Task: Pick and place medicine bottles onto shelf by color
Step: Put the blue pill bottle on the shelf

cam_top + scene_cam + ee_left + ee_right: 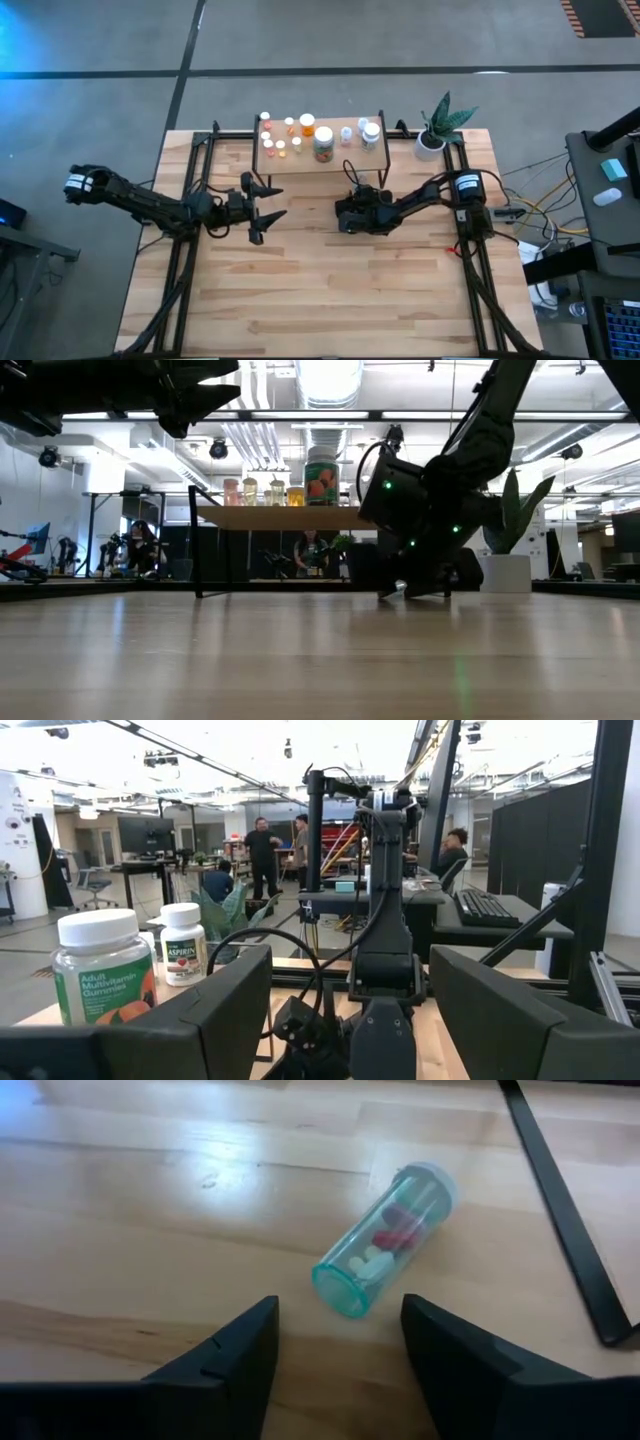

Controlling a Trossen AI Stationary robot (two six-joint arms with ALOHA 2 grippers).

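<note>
Right arm is down low near the middle of the overhead frame, and its right gripper (335,1355) is about half open with nothing in it, fingers either side of a clear green vial (383,1252) lying on its side on the plank table (330,290), just ahead of the fingertips, not yet touched. This looks like the pick step: one last bottle left down on the wood, red and white pills inside. The next move calls for easing forward so the fingers straddle that round body squarely, since it could roll, then a lift up to the shelf (322,161) at top centre, where the other bottles (323,143) already stand in a row. The left gripper (262,212) waits left of centre, held above the table, fingers spread, empty. Behind the table there's a workshop: bright ceiling lights, desks, people (263,845) standing about, a potted plant (437,127) at the table's upper right corner.
</note>
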